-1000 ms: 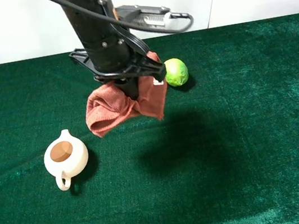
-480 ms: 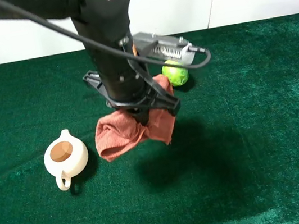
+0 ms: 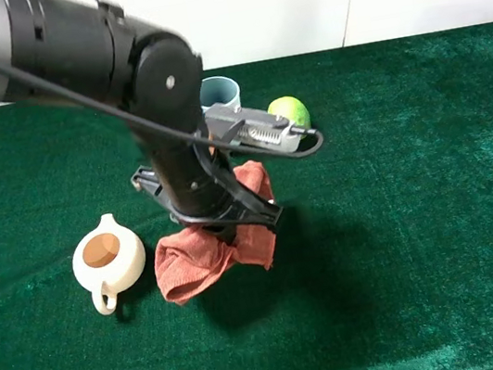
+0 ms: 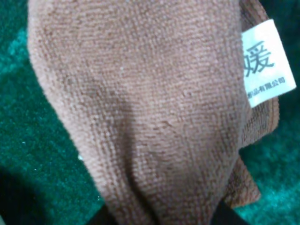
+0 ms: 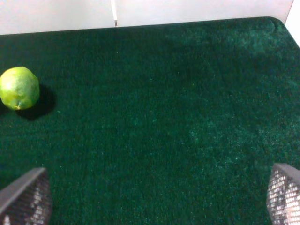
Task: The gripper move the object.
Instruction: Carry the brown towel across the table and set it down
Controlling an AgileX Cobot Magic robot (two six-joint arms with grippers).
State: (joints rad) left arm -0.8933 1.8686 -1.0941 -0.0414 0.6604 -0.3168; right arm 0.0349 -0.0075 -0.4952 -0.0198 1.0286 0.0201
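My left gripper (image 3: 223, 228) is shut on a rust-brown towel (image 3: 208, 250), which hangs from it just right of a cream teapot (image 3: 108, 257). The towel's lower folds look close to or touching the green cloth table; I cannot tell which. In the left wrist view the towel (image 4: 140, 108) fills the frame, with a white label (image 4: 267, 63) at one edge. My right gripper (image 5: 153, 190) is open and empty, its mesh fingertips (image 5: 26, 197) spread wide above bare cloth, far from the towel.
A green lime (image 3: 289, 112) lies behind the left arm and shows in the right wrist view (image 5: 18, 88). A light blue cup (image 3: 218, 91) stands at the back. The green cloth table (image 3: 420, 214) ends at a white wall.
The left arm has carried the towel toward the front and a little left, and lower, away from the lime and nearer the teapot. The blue cup behind it has come into view.
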